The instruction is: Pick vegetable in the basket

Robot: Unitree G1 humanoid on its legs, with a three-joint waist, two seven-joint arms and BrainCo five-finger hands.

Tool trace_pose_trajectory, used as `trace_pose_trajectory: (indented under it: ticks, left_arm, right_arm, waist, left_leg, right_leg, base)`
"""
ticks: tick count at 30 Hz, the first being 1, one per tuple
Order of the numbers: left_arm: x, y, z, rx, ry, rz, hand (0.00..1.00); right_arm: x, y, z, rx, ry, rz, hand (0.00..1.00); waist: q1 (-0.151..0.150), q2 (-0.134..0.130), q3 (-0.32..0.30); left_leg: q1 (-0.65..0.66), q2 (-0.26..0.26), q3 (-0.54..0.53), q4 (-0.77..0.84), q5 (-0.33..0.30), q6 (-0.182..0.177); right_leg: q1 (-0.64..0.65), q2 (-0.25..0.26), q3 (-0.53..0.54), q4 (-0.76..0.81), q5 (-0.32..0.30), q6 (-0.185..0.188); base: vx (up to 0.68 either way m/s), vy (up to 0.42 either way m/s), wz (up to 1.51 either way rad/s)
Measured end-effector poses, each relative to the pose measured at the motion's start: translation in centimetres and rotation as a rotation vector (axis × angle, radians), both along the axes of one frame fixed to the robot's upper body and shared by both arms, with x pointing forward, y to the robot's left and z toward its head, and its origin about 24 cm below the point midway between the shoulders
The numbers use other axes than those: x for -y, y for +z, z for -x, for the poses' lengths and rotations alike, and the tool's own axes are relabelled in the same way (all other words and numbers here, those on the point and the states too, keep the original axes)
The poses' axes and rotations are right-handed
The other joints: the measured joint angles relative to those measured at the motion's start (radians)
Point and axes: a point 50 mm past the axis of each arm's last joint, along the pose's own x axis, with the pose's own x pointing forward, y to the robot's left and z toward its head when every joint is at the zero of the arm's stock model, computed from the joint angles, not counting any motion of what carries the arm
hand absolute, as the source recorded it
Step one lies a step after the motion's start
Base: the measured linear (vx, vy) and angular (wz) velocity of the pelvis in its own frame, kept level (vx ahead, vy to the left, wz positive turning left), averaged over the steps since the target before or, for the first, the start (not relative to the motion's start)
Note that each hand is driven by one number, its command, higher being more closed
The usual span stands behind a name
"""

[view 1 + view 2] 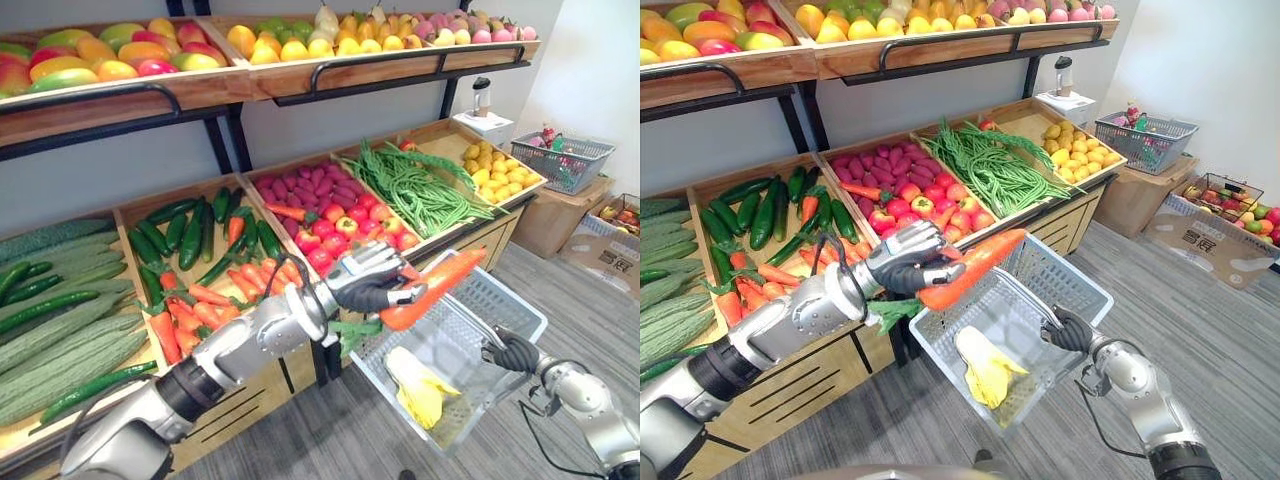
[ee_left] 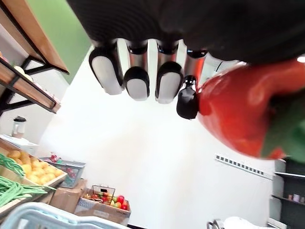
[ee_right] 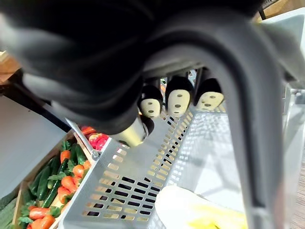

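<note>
The wooden stand (image 1: 810, 385) holds cucumbers (image 1: 765, 215), carrots (image 1: 765, 275), tomatoes (image 1: 930, 210), green beans (image 1: 995, 170) and yellow fruit (image 1: 1075, 150) in bins.

Smooth, faintly glossy skin on the carrot (image 1: 442, 282). Matt, light-grey perforated plastic for the basket (image 1: 1065, 272), with a darker smooth plastic handle (image 3: 231, 81). Satin silver metal on the left hand (image 1: 365, 280), under a dark ribbed cover. Pale, matt wood across the produce stand (image 1: 810, 385).

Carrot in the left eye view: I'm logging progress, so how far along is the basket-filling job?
Done: a yellow vegetable lies in the basket, and the carrot is already picked up. In hand: the left robot hand grips the carrot over the basket, which the right robot hand holds by its handle. Left: lower and release it.
</note>
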Motion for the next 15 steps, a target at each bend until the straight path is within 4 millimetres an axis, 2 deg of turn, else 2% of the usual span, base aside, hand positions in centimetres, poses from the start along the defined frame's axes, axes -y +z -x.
trace_pose_trajectory:
  ticks: [6, 10, 15]
  left_arm:
    - [1.4, -0.9, 0.8, -0.042, -0.061, -0.017, 1.0]
    - [2.6, -1.7, 1.6, -0.079, -0.121, -0.036, 1.0]
    - [3.2, -2.6, 2.2, -0.109, -0.163, -0.093, 1.0]
  right_arm:
    - [-1.2, 0.4, -0.6, -0.007, 0.078, 0.007, 1.0]
    - [-1.3, 0.3, -0.6, -0.024, 0.087, 0.008, 1.0]
    - [-1.3, 0.5, -0.6, -0.033, 0.099, 0.013, 1.0]
  waist:
    - [-0.004, 0.003, -0.002]
    - [-0.002, 0.007, -0.005]
    - [-0.005, 0.01, -0.006]
  left_leg:
    - [0.001, 0.002, 0.013, 0.003, -0.002, -0.003]
    - [0.004, 0.003, 0.013, 0.005, -0.003, -0.005]
    - [0.005, 0.004, 0.015, 0.005, -0.005, -0.006]
  right_leg:
    - [-0.014, 0.001, 0.001, 0.017, -0.003, -0.004]
    - [-0.015, 0.001, 0.0, 0.022, -0.01, -0.003]
    - [-0.015, 0.002, 0.001, 0.023, -0.011, -0.005]
  base:
    - [0.02, 0.002, -0.06]
    - [0.0, 0.0, 0.0]
    - [0.0, 0.0, 0.0]
